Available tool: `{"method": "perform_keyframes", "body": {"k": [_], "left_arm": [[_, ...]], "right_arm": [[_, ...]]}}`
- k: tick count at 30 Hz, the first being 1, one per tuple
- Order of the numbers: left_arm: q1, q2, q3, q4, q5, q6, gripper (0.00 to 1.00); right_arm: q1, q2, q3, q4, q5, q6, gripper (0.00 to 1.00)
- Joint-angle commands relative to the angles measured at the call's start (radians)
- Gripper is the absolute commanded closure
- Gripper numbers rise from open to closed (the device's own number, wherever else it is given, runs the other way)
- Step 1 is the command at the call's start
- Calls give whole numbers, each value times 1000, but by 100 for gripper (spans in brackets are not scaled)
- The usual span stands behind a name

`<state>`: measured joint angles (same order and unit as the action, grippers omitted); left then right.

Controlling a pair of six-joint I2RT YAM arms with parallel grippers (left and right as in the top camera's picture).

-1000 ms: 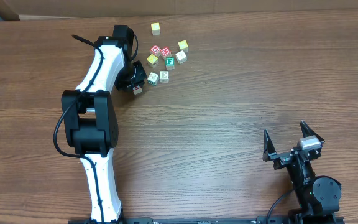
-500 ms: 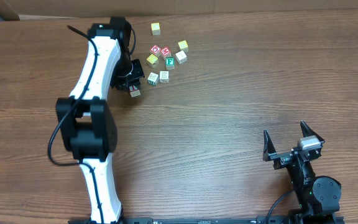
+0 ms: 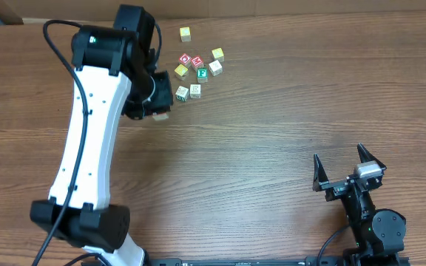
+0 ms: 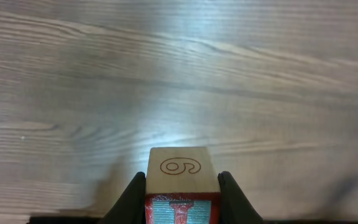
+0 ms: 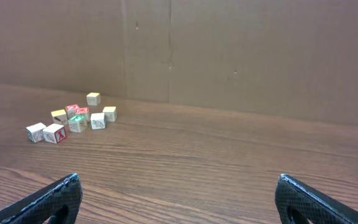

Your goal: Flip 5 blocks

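Since a second ago the left arm has swung up and away from the table (image 3: 272, 140). The left claw (image 3: 157, 111) has carried one block (image 4: 180, 167) up with it, to a spot below and left of the green "F" block (image 3: 202, 74) in the overhead view. The claw is clenched on that block's sides. The wrist view shows a pale top face with a red-outlined numeral, a red-framed face towards the camera, and blurred wood grain well beneath it. We judge this to be the lift of one flip, with the turn and the set-down still to come. Just below and left of the "F", two pale blocks (image 3: 188, 91) rest on the table, and another pale block (image 3: 215, 67) lies just to its upper right. From their faces we cannot tell which of them, if any, have been turned already, so at best one of five is under way. The red-topped cubes (image 3: 191, 60) and two of the yellow-topped cubes (image 3: 181, 71) sit above and left of the "F". Far below and right of the "F", the right claw (image 3: 339, 159) hangs released, holding nothing.
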<state>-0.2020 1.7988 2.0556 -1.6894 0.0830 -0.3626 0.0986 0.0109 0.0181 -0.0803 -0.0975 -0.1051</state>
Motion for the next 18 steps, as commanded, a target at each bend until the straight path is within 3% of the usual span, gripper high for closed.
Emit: {"method": "perform_keyframes", "body": {"k": [1,8,18], "left_arm": [[-41,-15,-28,0,10,-9,84],[-159,-15,-174,49,10,-60,84],[-258,-15,-458,318,-13,-189,84]], "right_arm": [[-5,-7,-10,4,-1,0,0],[-5,-7,-10,4,-1,0,0],[-5,-7,-10,4,-1,0,0]]}}
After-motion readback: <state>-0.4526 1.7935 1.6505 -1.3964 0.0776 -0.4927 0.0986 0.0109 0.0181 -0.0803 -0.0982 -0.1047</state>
